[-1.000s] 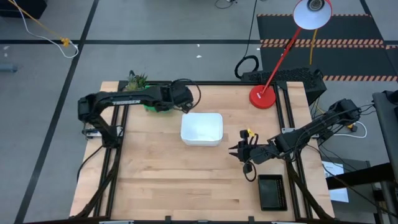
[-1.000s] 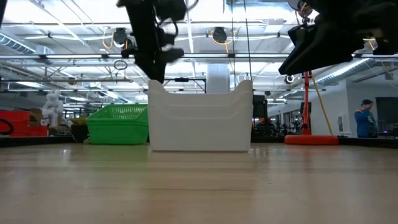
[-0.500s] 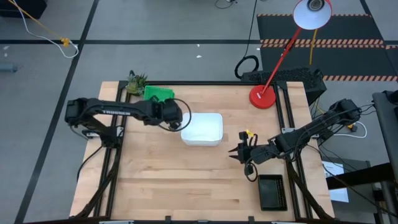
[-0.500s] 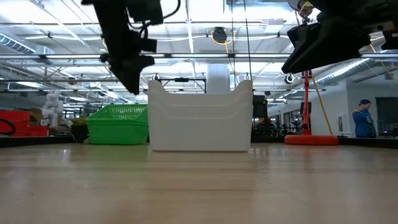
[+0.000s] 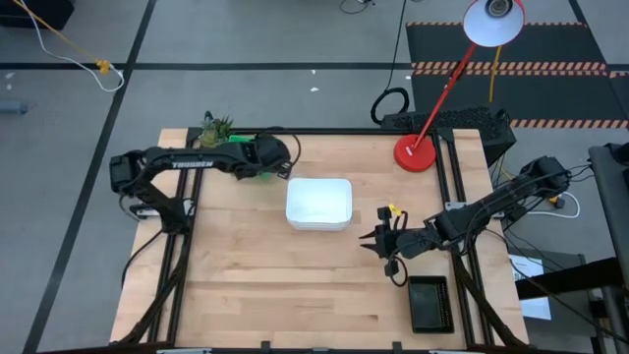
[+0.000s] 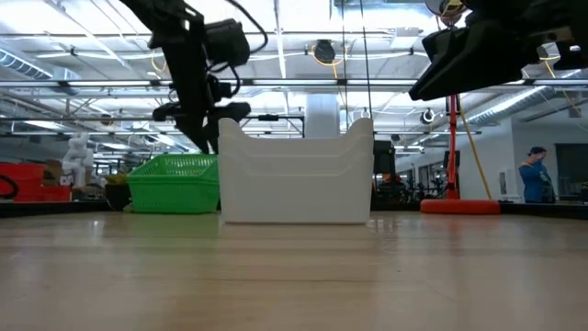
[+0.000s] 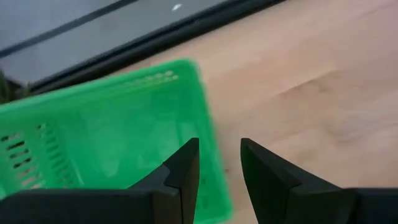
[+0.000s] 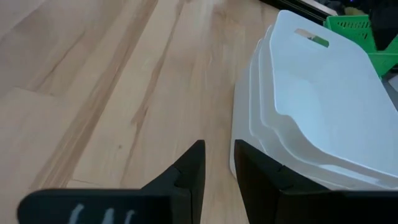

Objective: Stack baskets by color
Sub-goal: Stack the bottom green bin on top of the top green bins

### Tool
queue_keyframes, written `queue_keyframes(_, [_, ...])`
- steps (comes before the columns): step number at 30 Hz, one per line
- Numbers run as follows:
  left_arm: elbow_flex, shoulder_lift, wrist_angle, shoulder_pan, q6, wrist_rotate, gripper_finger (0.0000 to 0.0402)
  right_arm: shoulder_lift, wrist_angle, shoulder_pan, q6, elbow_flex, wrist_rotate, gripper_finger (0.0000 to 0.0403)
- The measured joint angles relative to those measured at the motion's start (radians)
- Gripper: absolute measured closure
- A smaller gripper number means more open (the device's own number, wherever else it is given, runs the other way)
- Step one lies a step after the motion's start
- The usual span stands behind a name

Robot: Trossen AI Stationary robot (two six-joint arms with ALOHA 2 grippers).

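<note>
At the far left edge of the table (image 5: 295, 285), the left gripper (image 7: 219, 163) is held above the green baskets (image 7: 106, 143), with its two fingers set narrowly apart and nothing between them. The near corner of the green rim is seen just below the fingertips; whether it is touched cannot be told. The white baskets (image 5: 318, 203) are found nested in one pile at the middle of the table, and a black basket (image 5: 430, 303) lies near the front right corner.

The right gripper (image 8: 219, 162) waits beside the white pile, also narrowly parted and empty.

It is judged that the step in hand concerns the green pile. For a good result, the fingers should be lowered straight over one wall of the basket, one finger inside and one outside, before they are closed. The thin plastic rim may slip or tilt, so the descent should be slow and the basket kept level.
</note>
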Motion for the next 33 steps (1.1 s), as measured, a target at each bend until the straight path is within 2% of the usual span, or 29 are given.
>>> queue_keyframes(15, [0.000,0.075,0.069,0.044,0.008,-0.008,0.0285,0.000,-0.007,0.000,0.003,0.000,-0.001,0.0326])
queue_keyframes(18, [0.000,0.075,0.069,0.044,0.017,-0.030,0.0311,0.000,-0.007,0.000,0.003,0.000,-0.001,0.0326])
queue_keyframes(23, [0.000,0.075,0.069,0.047,0.045,-0.036,0.0386,0.000,-0.007,0.000,0.003,0.000,-0.001,0.0326])
queue_keyframes(33, [0.054,0.067,0.056,0.047,0.032,-0.042,0.0395,0.000,-0.008,0.000,0.000,0.000,-0.002,0.0326])
